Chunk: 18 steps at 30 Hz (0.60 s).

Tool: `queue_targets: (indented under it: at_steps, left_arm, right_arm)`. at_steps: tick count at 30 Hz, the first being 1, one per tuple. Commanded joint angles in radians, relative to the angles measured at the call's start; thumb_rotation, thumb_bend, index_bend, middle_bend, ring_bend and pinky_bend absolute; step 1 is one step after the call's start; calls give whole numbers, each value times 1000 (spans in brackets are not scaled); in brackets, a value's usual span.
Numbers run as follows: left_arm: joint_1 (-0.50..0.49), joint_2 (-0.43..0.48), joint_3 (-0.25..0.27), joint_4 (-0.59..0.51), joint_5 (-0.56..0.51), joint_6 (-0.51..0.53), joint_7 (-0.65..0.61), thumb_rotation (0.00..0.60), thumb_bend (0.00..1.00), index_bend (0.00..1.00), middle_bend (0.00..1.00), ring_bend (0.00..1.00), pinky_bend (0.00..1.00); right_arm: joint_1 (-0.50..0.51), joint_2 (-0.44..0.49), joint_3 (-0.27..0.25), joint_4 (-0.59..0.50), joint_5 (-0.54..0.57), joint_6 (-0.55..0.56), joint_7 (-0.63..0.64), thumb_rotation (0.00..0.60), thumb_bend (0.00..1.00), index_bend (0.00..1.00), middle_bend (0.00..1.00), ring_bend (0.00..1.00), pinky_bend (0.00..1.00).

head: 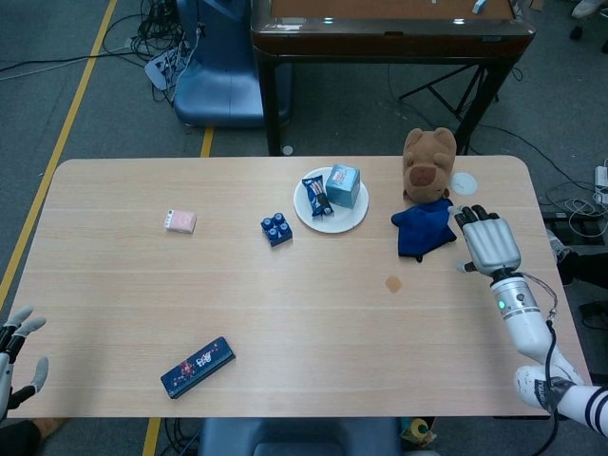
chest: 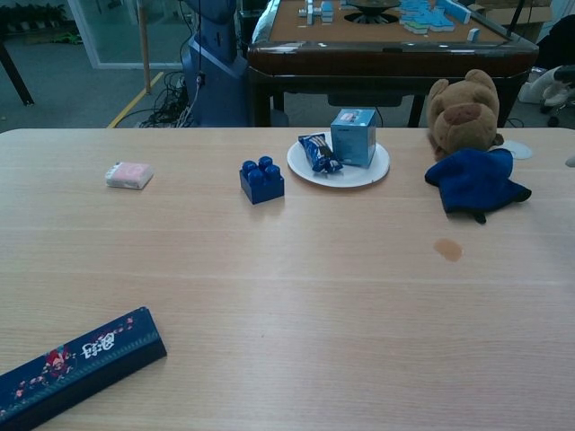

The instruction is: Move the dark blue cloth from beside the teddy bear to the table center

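The dark blue cloth point(head: 424, 228) point(chest: 475, 180) lies crumpled on the table just in front of the brown teddy bear point(head: 427, 164) point(chest: 462, 112), at the far right. My right hand point(head: 487, 240) hovers just right of the cloth, fingers spread and holding nothing; it does not touch the cloth. In the chest view only a sliver of it shows at the right edge. My left hand point(head: 13, 354) hangs off the near left corner of the table with its fingers apart and empty.
A white plate point(head: 346, 220) point(chest: 368, 174) with a teal box and a snack packet sits left of the bear. A blue toy brick point(head: 276, 229), a pink packet point(head: 180, 221) and a dark blue box point(head: 197, 367) lie further left. A brown stain point(head: 393, 283) marks the table.
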Motion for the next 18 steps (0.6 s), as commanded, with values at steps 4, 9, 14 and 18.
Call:
queue_targets:
  at_steps: [4, 9, 14, 18]
  left_arm:
    - [-1, 1, -3, 1, -6, -7, 1, 600, 411, 229, 128, 188, 154]
    - [-2, 2, -6, 1, -12, -9, 0, 600, 411, 229, 128, 188, 154]
    - [1, 6, -7, 7, -21, -11, -4, 600, 411, 229, 128, 188, 154]
    - [1, 6, -7, 8, -26, -17, -2, 600, 412, 229, 128, 188, 154]
  right_arm:
    - [116, -164, 8, 229, 112, -95, -66, 600, 53, 120, 173, 119, 278]
    - [165, -252, -6, 375, 160, -155, -84, 600, 51, 120, 173, 119, 278]
    - [190, -323, -23, 499, 173, -196, -72, 600, 52, 120, 173, 118, 278]
    - [209, -379, -27, 600, 183, -237, -57, 600, 52, 120, 173, 118, 278]
